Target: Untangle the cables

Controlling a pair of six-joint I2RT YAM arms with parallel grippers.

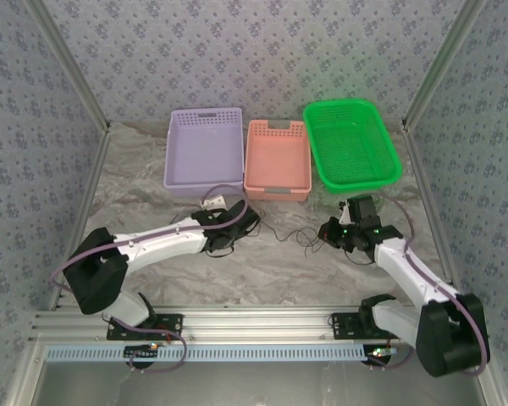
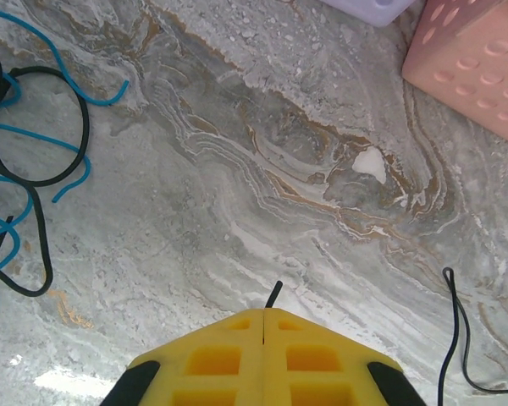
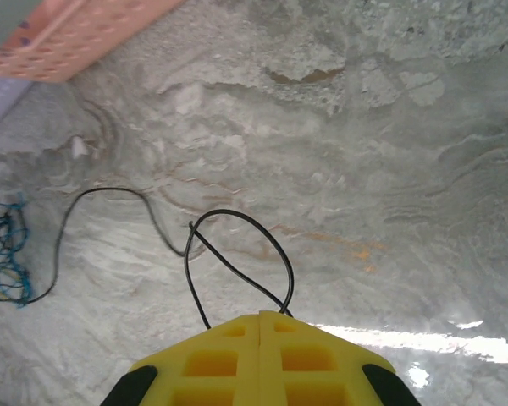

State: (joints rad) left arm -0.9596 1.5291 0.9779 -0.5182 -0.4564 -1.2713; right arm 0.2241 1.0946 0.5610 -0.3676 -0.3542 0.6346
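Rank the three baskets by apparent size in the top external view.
Largest: green basket.
Next: purple basket, close to it, so that order is unsure.
Smallest: pink basket, clearly.

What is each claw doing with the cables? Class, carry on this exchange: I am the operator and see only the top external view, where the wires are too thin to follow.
Observer: In the left wrist view the left claw is shut, with a short black cable end poking out between its fingers.
Operator: And the right one?
Observer: In the right wrist view the right claw is shut on a black cable loop that curls out from its tips.
Operator: Where is the tangle?
Observer: The left wrist view shows a blue and black bunch lying at its left edge, apart from the claw.
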